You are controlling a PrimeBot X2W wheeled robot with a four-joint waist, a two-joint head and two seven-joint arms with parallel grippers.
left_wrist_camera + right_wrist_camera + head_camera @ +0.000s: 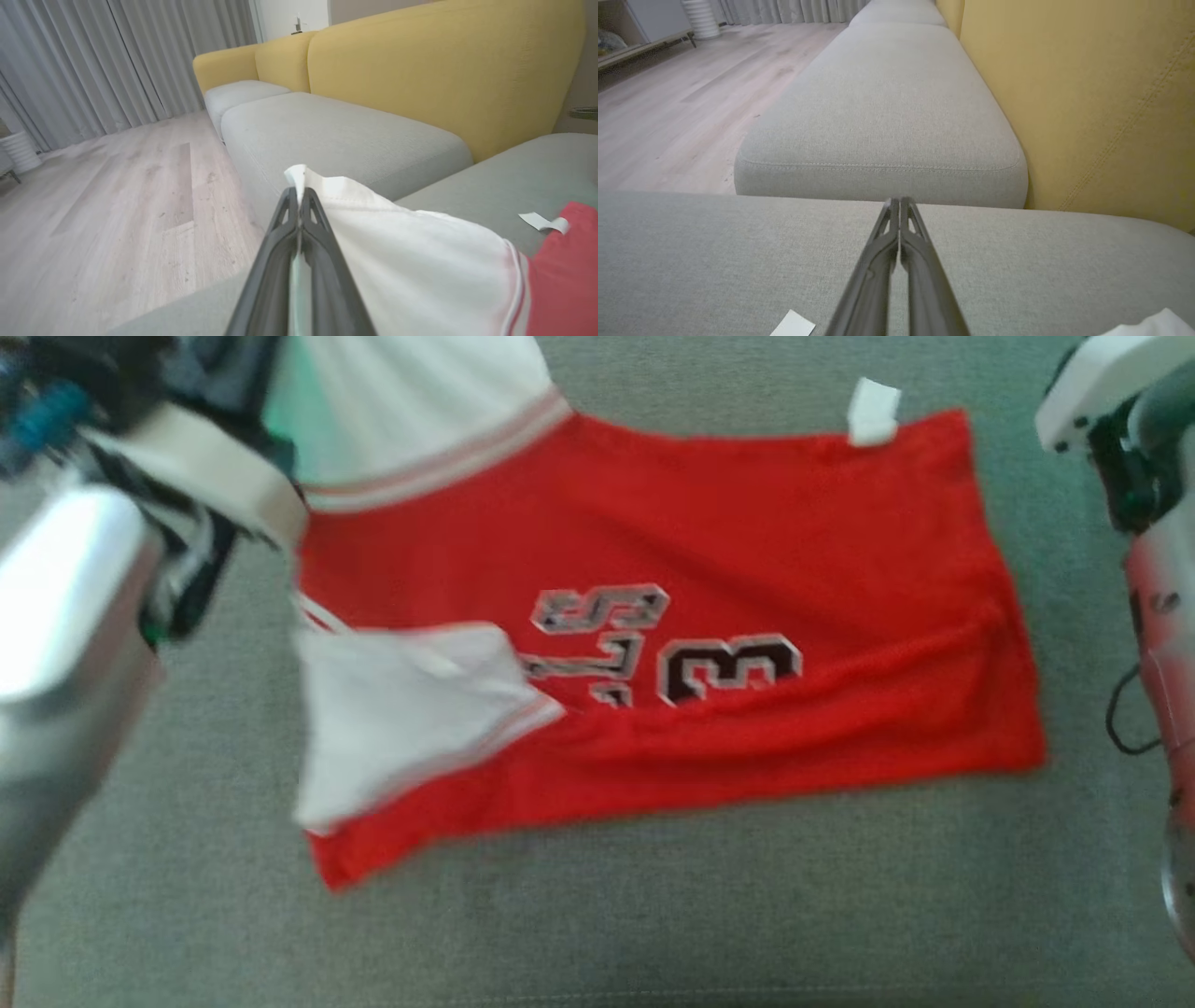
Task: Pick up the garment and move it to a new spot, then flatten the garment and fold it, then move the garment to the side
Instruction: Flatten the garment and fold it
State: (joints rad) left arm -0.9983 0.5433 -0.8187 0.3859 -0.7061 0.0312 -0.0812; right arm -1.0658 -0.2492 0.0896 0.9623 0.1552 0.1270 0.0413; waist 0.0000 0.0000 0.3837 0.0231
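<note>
garment (747,541): red cloth, thin, soft, matt, with small wrinkles
sleeve (420,261): white cloth on the garment, smooth, matt, with a stitched hem
tag (874,413): on the garment's edge, white, smooth; cloth or paper, cannot tell
seat cushion (653,915): under the garment, grey woven cloth, a bit rough, matt
sofa back (420,70): behind the garment, yellow cloth, fine weave, matt
floor (117,196): pale wood planks, smooth, faint shine
curtains (93,60): grey cloth, matt
left gripper (299,192): dark, matt, looks like plastic
forearm (65,597): beside the garment, silver, glossy

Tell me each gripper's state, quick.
Left gripper: closed on the jersey, white part.
Right gripper: closed, holding nothing.
</note>
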